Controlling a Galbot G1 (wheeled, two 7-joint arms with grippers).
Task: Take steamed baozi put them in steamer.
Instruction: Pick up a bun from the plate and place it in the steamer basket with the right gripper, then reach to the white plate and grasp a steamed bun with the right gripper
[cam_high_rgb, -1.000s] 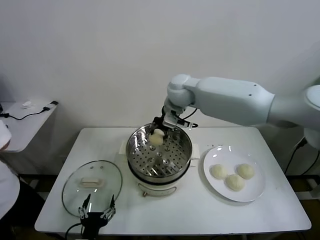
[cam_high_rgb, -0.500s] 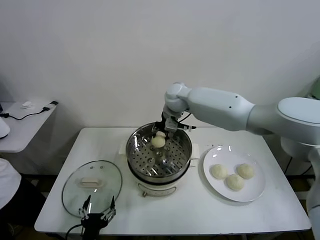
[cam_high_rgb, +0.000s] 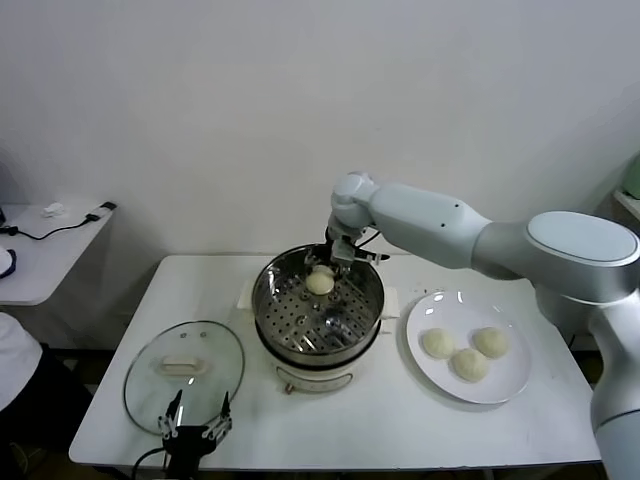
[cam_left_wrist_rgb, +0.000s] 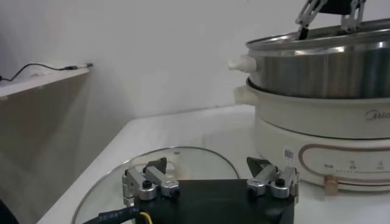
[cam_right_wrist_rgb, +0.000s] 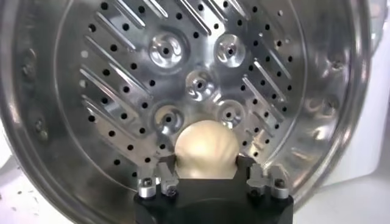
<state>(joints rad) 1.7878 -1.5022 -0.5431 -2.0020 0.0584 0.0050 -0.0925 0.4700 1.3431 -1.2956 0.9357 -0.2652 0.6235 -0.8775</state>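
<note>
My right gripper (cam_high_rgb: 322, 272) reaches into the back of the steamer (cam_high_rgb: 272, 322) and is open around one cream-white baozi (cam_high_rgb: 320, 284), low over the perforated tray. In the right wrist view the baozi (cam_right_wrist_rgb: 206, 145) sits between the gripper (cam_right_wrist_rgb: 206, 165) fingers, over the tray (cam_right_wrist_rgb: 122, 91). Three more baozi (cam_high_rgb: 437, 343) (cam_high_rgb: 468, 364) (cam_high_rgb: 490, 341) lie on the white plate (cam_high_rgb: 503, 388) to the steamer's right. My left gripper (cam_high_rgb: 196, 422) is open and parked at the table's front edge, by the glass lid (cam_high_rgb: 185, 372).
The left wrist view shows the left gripper (cam_left_wrist_rgb: 207, 173) over the lid (cam_left_wrist_rgb: 183, 159), with the steamer (cam_left_wrist_rgb: 317, 70) beyond. A side table with a cable (cam_high_rgb: 60, 228) stands at the far left. The white wall is close behind.
My right gripper has lowered the baozi from above the steamer's rim down toward the back of the tray. The left arm has not moved.
</note>
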